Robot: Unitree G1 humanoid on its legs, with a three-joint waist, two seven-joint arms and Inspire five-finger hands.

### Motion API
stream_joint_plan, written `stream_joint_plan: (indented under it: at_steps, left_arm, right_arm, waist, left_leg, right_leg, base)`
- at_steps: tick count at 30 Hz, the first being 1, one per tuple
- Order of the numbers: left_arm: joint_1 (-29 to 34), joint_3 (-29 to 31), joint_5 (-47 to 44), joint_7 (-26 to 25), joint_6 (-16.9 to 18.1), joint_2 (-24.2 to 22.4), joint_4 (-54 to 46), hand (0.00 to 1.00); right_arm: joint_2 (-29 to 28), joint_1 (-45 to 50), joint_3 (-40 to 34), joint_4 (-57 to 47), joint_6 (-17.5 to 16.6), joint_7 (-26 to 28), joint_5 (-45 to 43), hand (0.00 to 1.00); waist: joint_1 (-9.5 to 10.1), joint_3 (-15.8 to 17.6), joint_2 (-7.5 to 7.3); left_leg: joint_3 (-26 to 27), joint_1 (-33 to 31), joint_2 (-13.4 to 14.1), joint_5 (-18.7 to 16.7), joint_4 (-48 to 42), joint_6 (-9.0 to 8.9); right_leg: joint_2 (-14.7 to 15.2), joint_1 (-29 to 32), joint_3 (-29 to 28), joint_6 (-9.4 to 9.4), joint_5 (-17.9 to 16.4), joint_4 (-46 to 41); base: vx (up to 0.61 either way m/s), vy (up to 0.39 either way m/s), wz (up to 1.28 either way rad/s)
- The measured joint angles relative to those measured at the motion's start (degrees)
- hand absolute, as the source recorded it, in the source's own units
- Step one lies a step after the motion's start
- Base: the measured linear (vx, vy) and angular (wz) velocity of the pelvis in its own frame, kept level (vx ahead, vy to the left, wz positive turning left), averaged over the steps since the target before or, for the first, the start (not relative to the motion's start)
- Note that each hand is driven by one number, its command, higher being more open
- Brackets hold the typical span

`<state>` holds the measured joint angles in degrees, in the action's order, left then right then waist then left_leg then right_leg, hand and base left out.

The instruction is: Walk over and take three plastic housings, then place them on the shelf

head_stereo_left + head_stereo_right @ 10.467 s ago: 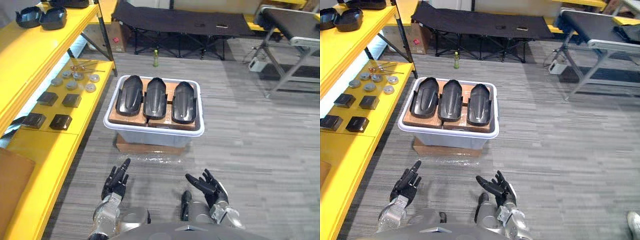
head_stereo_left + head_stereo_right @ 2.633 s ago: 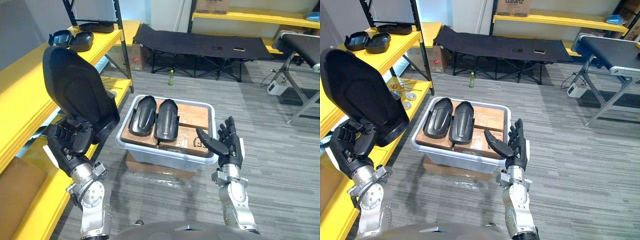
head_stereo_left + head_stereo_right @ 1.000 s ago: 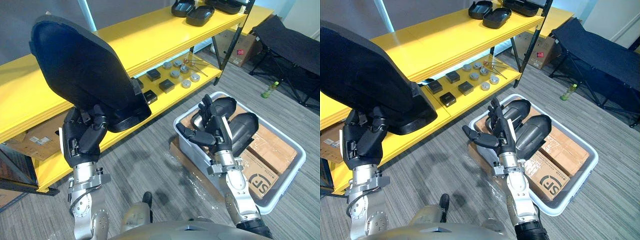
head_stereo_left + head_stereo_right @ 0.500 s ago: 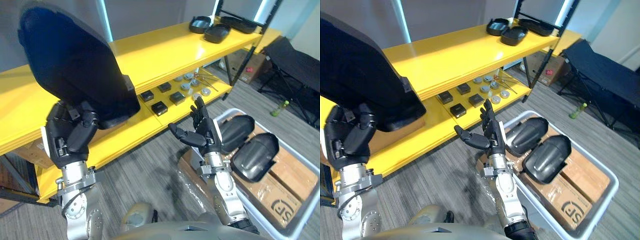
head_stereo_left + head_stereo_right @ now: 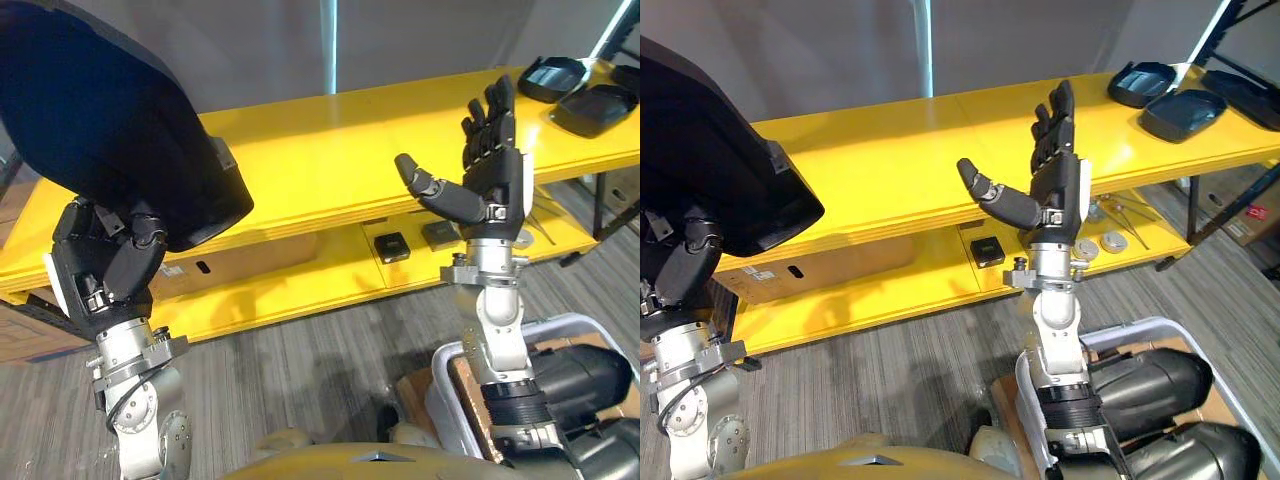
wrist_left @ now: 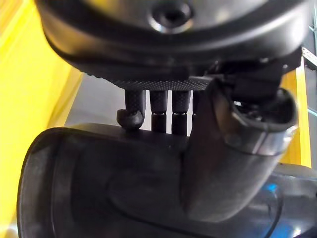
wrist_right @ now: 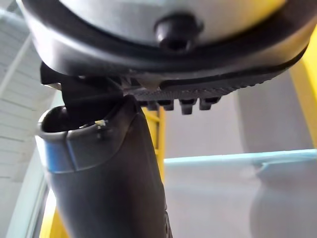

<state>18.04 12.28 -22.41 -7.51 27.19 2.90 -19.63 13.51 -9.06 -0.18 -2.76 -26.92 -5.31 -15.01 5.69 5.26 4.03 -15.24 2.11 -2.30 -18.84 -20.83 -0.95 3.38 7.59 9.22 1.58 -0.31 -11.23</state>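
Note:
My left hand [image 5: 105,268] is shut on a large black plastic housing [image 5: 100,125], held up at the left in front of the yellow shelf [image 5: 330,170]. In the left wrist view its fingers [image 6: 158,106] and thumb curl over the housing's rim [image 6: 99,173]. My right hand [image 5: 487,175] stands raised and open, palm toward the left, holding nothing. Two more black housings [image 5: 1150,385] lie in the white bin [image 5: 1185,335] at the lower right, on cardboard.
Black trays [image 5: 575,90] sit on the shelf's top board at the far right. Small dark blocks [image 5: 392,246] and round metal parts [image 5: 1105,243] lie on the lower board. A cardboard box [image 5: 235,260] sits under the top board.
The whole picture has swung left toward the shelf, so the camera turned. The bin now sits at the lower right. My right hand has risen higher; the left hand keeps the housing.

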Motion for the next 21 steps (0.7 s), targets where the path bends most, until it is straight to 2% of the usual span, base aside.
stream_joint_plan:
  at_steps: [2,3,4,5,7,8,9,10,11,12,13,16,19,21]
  left_arm:
    - [-0.1,-0.3,0.0,0.8,0.0,-0.4,0.8,0.00]
    - [-0.7,-0.5,0.0,1.1,-0.1,-0.5,2.0,0.00]
    - [-0.7,-0.4,0.0,1.2,-0.3,-0.6,2.3,0.00]
    - [-1.0,-0.5,0.1,1.5,-0.4,-0.6,3.3,0.00]
    - [-1.7,-1.0,0.1,2.0,-0.6,-0.7,4.0,0.00]
    - [-2.2,-1.4,0.2,2.6,-0.7,-0.7,4.0,0.00]
    - [-2.7,-1.8,0.6,3.0,-1.0,-0.7,4.0,0.00]
    - [-3.2,-3.3,0.7,3.4,-1.4,-0.7,4.1,0.00]
    - [-3.5,-3.9,1.1,3.9,-1.8,-0.7,4.1,0.00]
    - [-4.5,-5.0,2.3,4.9,-2.8,-0.5,4.2,0.00]
    - [-6.2,-5.6,3.0,5.9,-3.8,0.6,5.0,0.00]
    - [-8.8,-5.8,2.8,8.1,-6.9,3.8,5.7,0.00]
    - [-10.0,-7.0,2.1,10.3,-9.9,4.7,5.7,0.00]
    - [-11.7,-7.7,1.2,11.6,-11.5,5.0,5.7,0.00]
  right_arm:
    - [0.0,0.6,-1.9,-0.4,0.0,1.0,-1.7,1.00]
    - [0.0,1.4,-2.8,-1.2,0.0,1.3,-1.7,1.00]
    - [-0.1,1.9,-2.9,-1.6,0.0,1.5,-1.7,1.00]
    - [-1.0,4.5,-4.0,-2.8,-0.5,2.5,-1.6,1.00]
    - [-1.2,5.7,-5.4,-3.5,-1.3,2.8,-1.6,1.00]
    - [-1.9,6.2,-6.9,-4.3,-1.4,2.9,-1.6,1.00]
    - [-2.8,6.3,-8.1,-4.3,-1.6,2.8,-1.7,1.00]
    - [-3.2,6.7,-9.2,-4.3,-1.6,2.5,-2.0,1.00]
    - [-3.2,6.9,-9.7,-4.3,-1.6,2.5,-2.4,1.00]
    - [-2.9,7.5,-10.1,-4.2,-1.7,2.5,-3.7,1.00]
    - [-3.8,8.1,-10.2,-4.2,-1.8,2.2,-4.6,1.00]
    - [-5.6,8.3,-7.7,-4.2,-1.8,2.6,-4.6,1.00]
    - [-7.9,10.0,-7.0,-4.9,-1.8,3.9,-6.1,1.00]
    - [-8.4,11.2,-7.0,-5.0,-1.6,3.8,-5.7,1.00]
  waist:
    - [-0.83,0.4,0.36]
    - [-1.30,1.9,1.23]
    - [-1.26,2.8,1.37]
    - [-1.24,3.3,0.96]
    - [-1.91,3.4,0.70]
    - [-3.03,3.5,1.04]
    - [-3.90,3.6,0.93]
    - [-4.43,3.5,1.25]
    - [-4.44,3.5,1.51]
    - [-4.47,3.2,2.37]
    - [-4.60,3.7,0.89]
    - [-5.92,3.9,-1.77]
    - [-6.81,3.6,-2.65]
    - [-7.71,3.4,-2.92]
  left_leg:
    - [4.8,-4.1,0.9,0.4,-9.7,-0.31]
    - [9.8,-7.9,2.5,2.5,-20.9,-1.35]
    - [12.6,-9.9,3.7,5.0,-26.1,-1.88]
    - [19.7,-12.8,8.6,2.0,-26.8,-0.48]
    - [23.0,-13.7,11.3,1.4,-19.4,-0.27]
    - [24.2,-14.0,12.6,2.4,-10.4,-1.21]
    - [24.1,-13.7,13.0,4.3,-5.2,-1.92]
    - [23.2,-12.8,12.9,8.1,0.6,-3.28]
    - [23.0,-11.9,12.9,11.0,3.2,-4.30]
    - [23.5,-9.7,12.7,18.2,6.6,-4.64]
    - [24.9,-7.7,10.6,18.2,7.9,-3.92]
    - [29.1,-5.3,7.1,17.6,10.3,-2.22]
    - [32.2,-2.6,5.5,17.0,12.3,-1.46]
    - [32.9,-2.4,5.4,16.6,12.3,-1.33]
  right_leg:
    - [-0.7,-2.8,2.0,-1.05,-1.0,1.9]
    - [-1.4,-6.5,3.3,-1.54,-1.4,3.5]
    - [-1.4,-8.3,3.6,-1.78,-1.5,4.3]
    - [-0.7,-11.1,5.4,-2.01,-1.8,6.2]
    - [-0.1,-11.8,6.5,-1.85,-2.0,7.0]
    - [0.8,-12.6,7.4,-1.52,-2.1,7.6]
    - [1.8,-12.8,7.9,-0.84,-2.4,7.4]
    - [3.1,-12.8,7.9,0.95,-2.2,6.3]
    - [3.8,-12.8,7.6,1.85,-2.4,5.9]
    - [4.6,-13.0,6.0,3.50,-2.7,5.5]
    - [6.6,-12.9,4.8,4.46,-2.4,5.4]
    - [10.3,-12.6,2.3,5.91,-1.5,6.9]
    - [12.0,-12.6,0.7,7.03,-0.8,7.3]
    - [12.1,-12.4,0.2,7.12,-0.7,7.4]
  base:
    - [0.13,-0.102,0.57]
    - [0.09,-0.047,0.39]
    - [0.10,-0.042,0.41]
    - [0.05,-0.026,0.29]
    - [0.05,0.002,0.42]
    - [0.15,0.101,0.50]
    - [0.22,0.195,0.45]
    - [0.21,0.222,0.15]
    - [0.20,0.279,-0.18]
    - [0.18,0.277,-0.39]
    - [0.15,0.270,-0.40]
    - [0.10,0.250,-0.45]
    - [0.06,0.122,-0.51]
    - [0.03,0.056,-0.23]
